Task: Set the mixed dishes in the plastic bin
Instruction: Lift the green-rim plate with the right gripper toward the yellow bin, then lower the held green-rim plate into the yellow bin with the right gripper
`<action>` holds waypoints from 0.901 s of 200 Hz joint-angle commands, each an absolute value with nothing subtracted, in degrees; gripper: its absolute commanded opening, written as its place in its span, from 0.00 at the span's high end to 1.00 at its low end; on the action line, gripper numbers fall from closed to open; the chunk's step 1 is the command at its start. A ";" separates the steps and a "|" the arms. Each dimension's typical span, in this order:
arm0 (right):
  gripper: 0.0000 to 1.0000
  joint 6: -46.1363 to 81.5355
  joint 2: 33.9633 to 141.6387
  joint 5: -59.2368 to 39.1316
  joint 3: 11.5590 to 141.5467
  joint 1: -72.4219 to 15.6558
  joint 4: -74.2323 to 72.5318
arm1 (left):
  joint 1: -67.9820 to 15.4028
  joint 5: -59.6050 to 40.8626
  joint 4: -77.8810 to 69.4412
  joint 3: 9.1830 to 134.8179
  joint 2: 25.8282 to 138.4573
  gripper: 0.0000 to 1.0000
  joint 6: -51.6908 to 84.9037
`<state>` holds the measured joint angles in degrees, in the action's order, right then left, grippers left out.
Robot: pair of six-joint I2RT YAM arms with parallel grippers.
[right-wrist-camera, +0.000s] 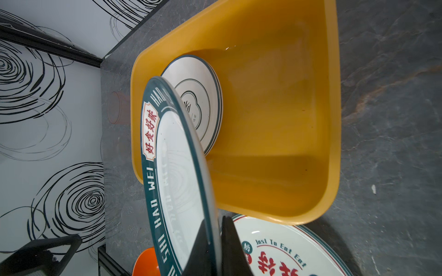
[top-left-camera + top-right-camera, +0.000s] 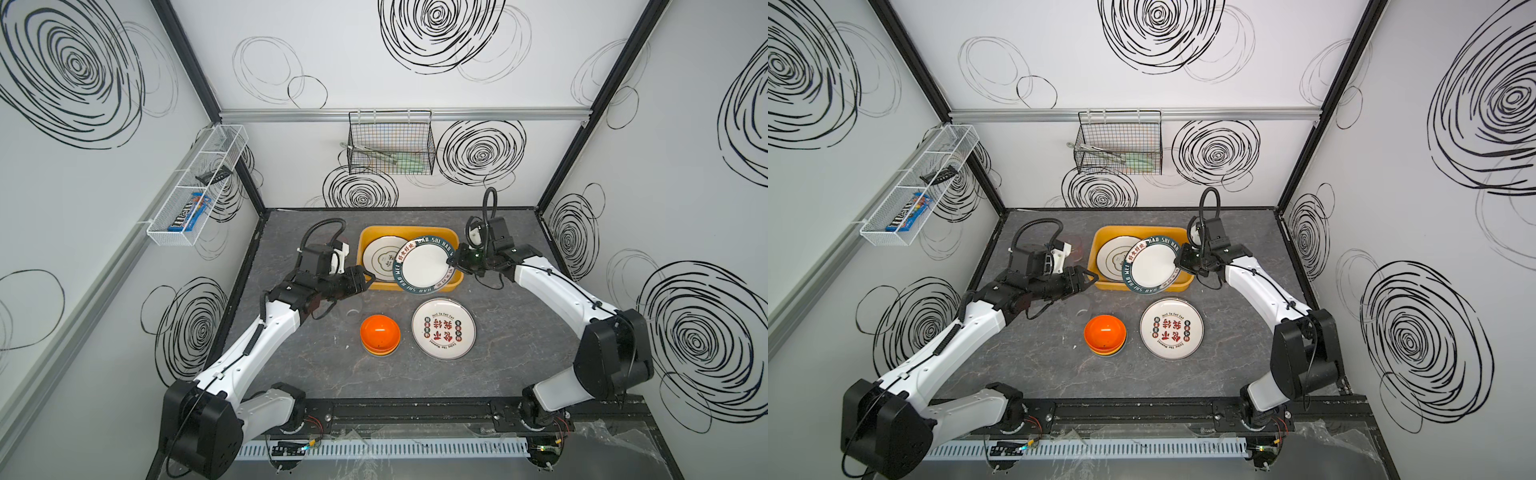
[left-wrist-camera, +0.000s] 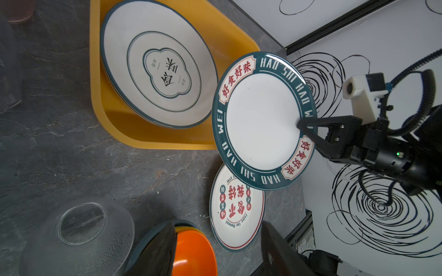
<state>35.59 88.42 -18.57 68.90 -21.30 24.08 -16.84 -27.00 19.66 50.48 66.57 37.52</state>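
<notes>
Right claw [image 2: 451,261] pinching the rim of the green-rimmed plate [image 2: 426,266], which is held raised over the right near part of the yellow plastic bin [image 2: 405,228] and overlaps its near wall in both top views. Inside the bin, at its left, lies a white plate with thin green lines [image 2: 380,257]. Left claw [image 2: 370,276] spread and empty, just beside the bin's left near corner. On the counter [image 2: 519,332], in front of the bin: red-character plate [image 2: 443,328], stacked bowls [image 2: 379,333] with orange uppermost, upturned clear cup [image 3: 81,236]
</notes>
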 commanded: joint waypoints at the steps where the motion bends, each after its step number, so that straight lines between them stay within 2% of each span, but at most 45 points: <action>1: 1.00 36.77 90.65 -19.13 72.86 -22.11 19.98 | -15.66 -28.30 19.20 49.81 65.48 0.39 36.57; 103: 1.00 37.65 106.11 -18.38 84.12 -23.29 19.30 | -14.01 -29.62 18.72 49.40 65.98 0.39 37.00; 180: 1.00 37.86 113.59 -18.55 90.10 -24.38 19.07 | -13.88 -29.81 18.73 48.87 66.43 0.39 37.18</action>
<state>37.10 112.53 -17.63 86.76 -23.92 21.58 -14.50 -29.15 19.73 49.19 66.43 37.52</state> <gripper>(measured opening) 0.093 0.610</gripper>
